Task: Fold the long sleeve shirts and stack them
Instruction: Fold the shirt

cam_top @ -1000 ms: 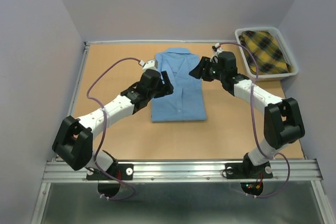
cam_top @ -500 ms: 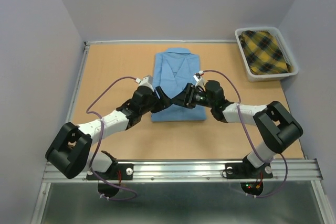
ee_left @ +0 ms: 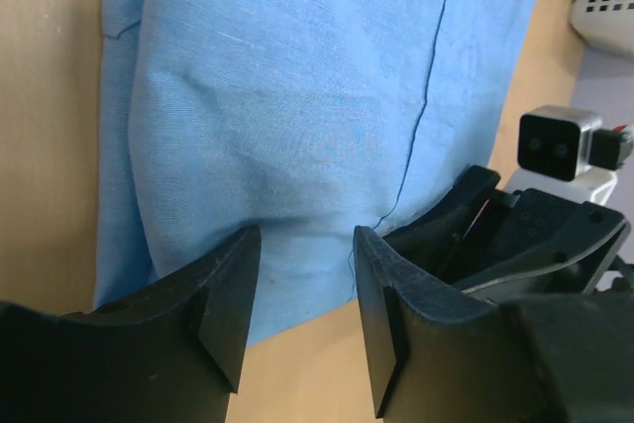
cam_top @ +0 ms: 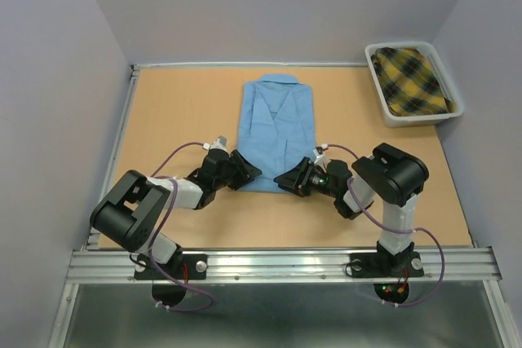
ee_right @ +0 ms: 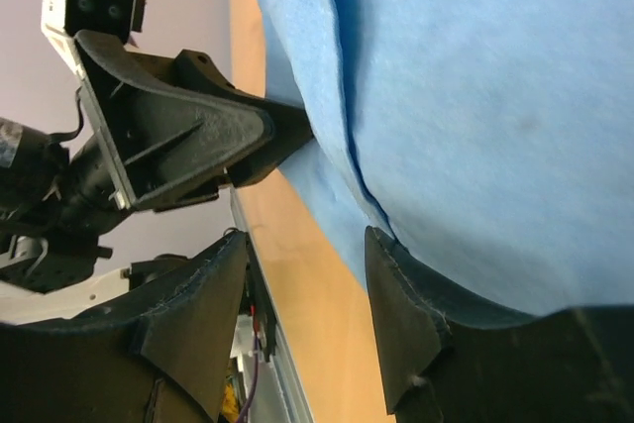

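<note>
Both your arms have drawn back toward their bases, and the left pincer (cam_top: pixel 247 174) and right pincer (cam_top: pixel 285 180) now sit low at the near hem of the folded light blue shirt (cam_top: pixel 277 120). Each pincer's fingers stand apart, holding nothing. That shirt lies mid-worktop (cam_top: pixel 179 112), its long axis running near to far and its collar pointing away from the arm bases. Yellow plaid cloth (cam_top: pixel 412 79) fills the white basket (cam_top: pixel 457 108) at the far right.
</note>
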Controlling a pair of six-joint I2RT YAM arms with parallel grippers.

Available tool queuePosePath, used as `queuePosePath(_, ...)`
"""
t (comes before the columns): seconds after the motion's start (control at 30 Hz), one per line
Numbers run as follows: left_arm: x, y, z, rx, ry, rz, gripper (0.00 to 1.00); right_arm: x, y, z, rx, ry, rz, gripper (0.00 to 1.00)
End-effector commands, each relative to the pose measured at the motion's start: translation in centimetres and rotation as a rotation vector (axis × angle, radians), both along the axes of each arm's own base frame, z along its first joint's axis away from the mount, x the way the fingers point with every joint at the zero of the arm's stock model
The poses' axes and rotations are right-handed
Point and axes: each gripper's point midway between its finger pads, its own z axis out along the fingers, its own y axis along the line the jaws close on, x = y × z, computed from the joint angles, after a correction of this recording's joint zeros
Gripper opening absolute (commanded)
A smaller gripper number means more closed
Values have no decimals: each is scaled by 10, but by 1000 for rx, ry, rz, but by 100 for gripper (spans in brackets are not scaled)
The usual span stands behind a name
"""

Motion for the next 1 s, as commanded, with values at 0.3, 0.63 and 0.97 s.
queuePosePath(0.3,-12,32,-20,12,57,99,54,23,-103,1,-12,-47,-301,57)
queuePosePath(0.63,1,35,27,5,-72,89,58,31,-110,41,33,-132,-305,57)
queuePosePath(0.97,57,18,110,47,-276,50,67,95,-77,125,13,-288,-209,61)
